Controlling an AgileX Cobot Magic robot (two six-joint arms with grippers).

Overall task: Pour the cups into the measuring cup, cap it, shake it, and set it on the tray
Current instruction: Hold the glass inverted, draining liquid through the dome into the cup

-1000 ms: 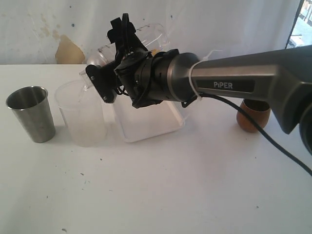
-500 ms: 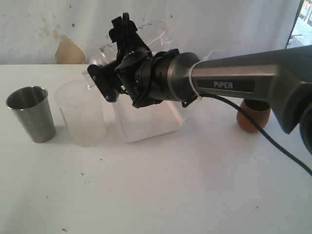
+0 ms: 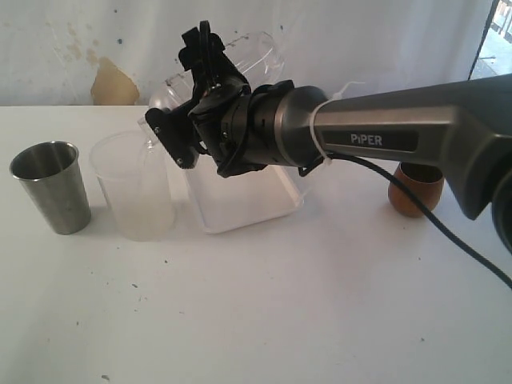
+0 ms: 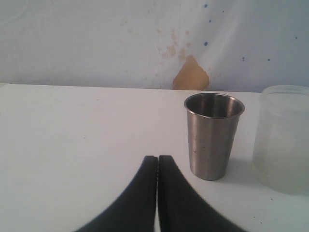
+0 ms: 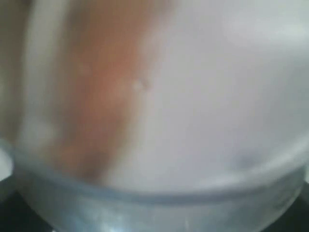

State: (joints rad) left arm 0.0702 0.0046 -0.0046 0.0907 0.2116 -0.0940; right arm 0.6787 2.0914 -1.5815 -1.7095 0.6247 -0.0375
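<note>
The right arm's forward link [image 3: 416, 132] is a long, tapering housing in matt grey, marked "PiPER" in white letters on a darker inset strip. It joins a rounded wrist housing [image 3: 280, 128] in dark brushed metal. A white cable tie [image 3: 320, 136] circles the joint, with its free end sticking out. A thin black cable [image 3: 448, 232] leaves the wrist and runs below the link. The right gripper [image 3: 188, 96] is black and built of angular plates. Its nearer finger plate [image 3: 172, 142] carries small bright screw heads. The left gripper [image 4: 157, 162] shows two smooth black fingers [image 4: 178, 203], curved and tapering toward rounded tips.
</note>
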